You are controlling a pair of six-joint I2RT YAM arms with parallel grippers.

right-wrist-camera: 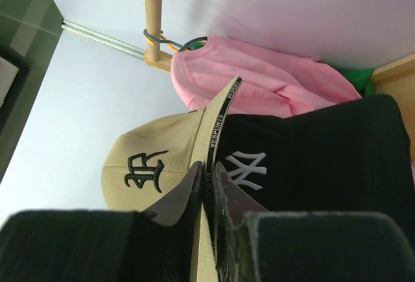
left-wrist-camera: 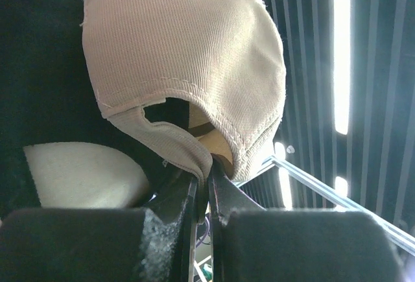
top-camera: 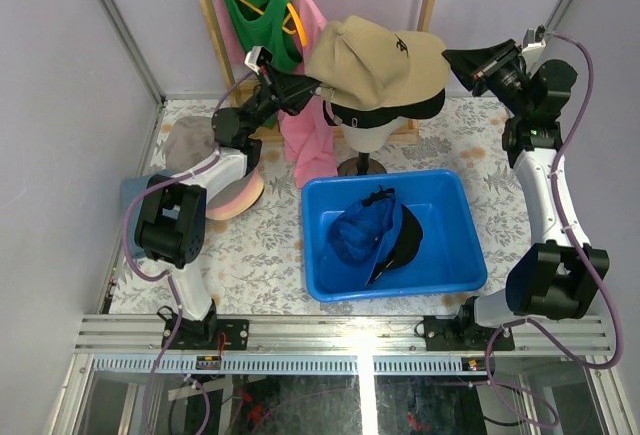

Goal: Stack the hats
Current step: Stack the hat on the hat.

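Note:
A khaki baseball cap hangs between my two grippers, just over a black cap with a white logo that sits on the cream mannequin head. My left gripper is shut on the khaki cap's back strap. My right gripper is shut on the cap's brim. A blue cap with a black brim lies in the blue bin. A pink bucket hat and a grey-taupe hat lie at the left, under my left arm.
A wooden rack at the back holds a green shirt and a pink shirt on hangers, close behind my left gripper. The mannequin's stand is just behind the bin. Walls close in left and right.

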